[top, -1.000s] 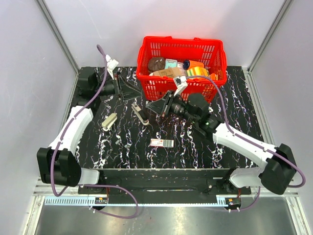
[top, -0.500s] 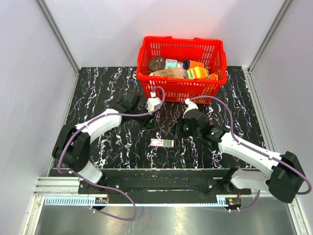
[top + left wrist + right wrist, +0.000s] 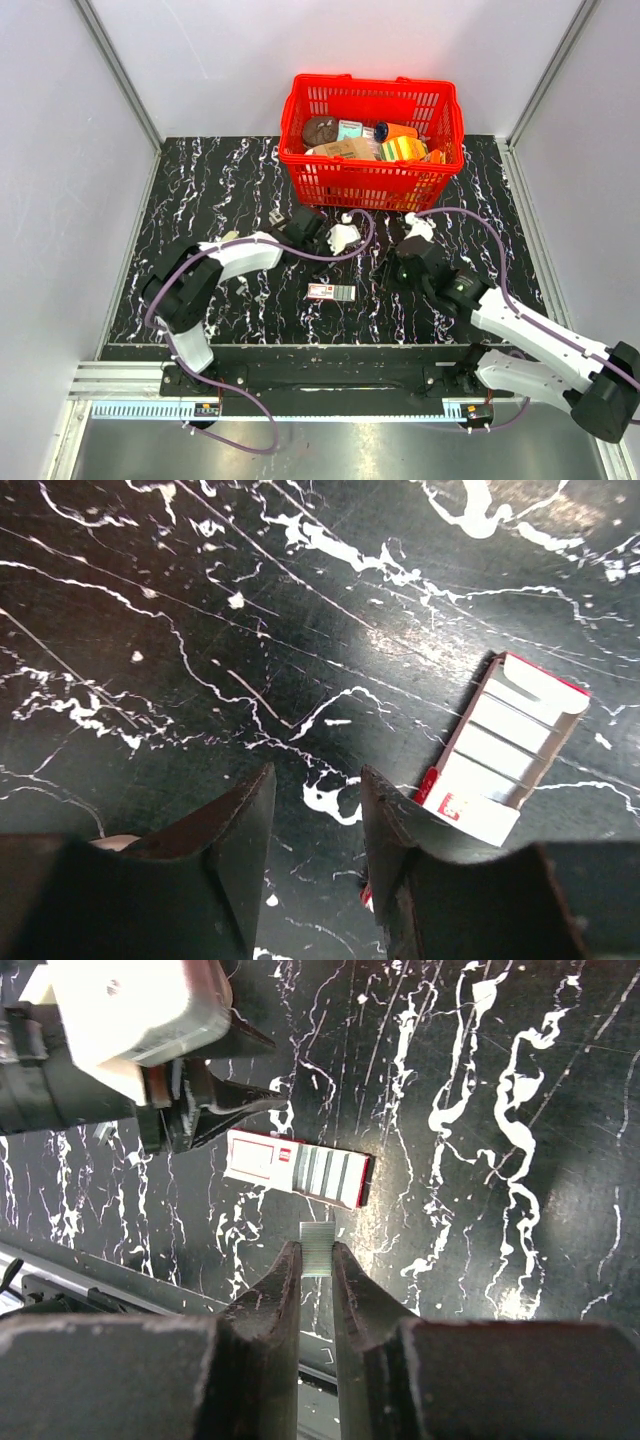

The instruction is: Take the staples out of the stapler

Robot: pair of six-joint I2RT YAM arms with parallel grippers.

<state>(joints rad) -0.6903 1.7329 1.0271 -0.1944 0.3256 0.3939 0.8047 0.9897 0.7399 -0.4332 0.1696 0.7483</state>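
Observation:
A short silvery strip of staples [image 3: 318, 1248] sits pinched between the fingertips of my right gripper [image 3: 317, 1252], which is shut on it and hangs just right of the staple box [image 3: 297, 1167]. That box [image 3: 331, 292] is white and red and lies open on the black marble table. My left gripper [image 3: 318, 790] hovers low over bare table left of the box [image 3: 505, 748], jaws open with nothing between them. In the top view the left gripper [image 3: 318, 252] is just behind the box and the right gripper [image 3: 388, 272] is to its right. The stapler is mostly hidden under the left arm.
A red basket [image 3: 372, 180] full of groceries stands at the back centre. A small beige object [image 3: 228, 240] peeks out beside the left forearm. The left wrist camera housing [image 3: 130, 1010] fills the upper left of the right wrist view. The table's near edge [image 3: 120, 1280] lies close below the box.
The left arm swung from beside the basket to the table's centre, and its jaws narrowed. The right arm drew back from the basket toward the near side, still shut.

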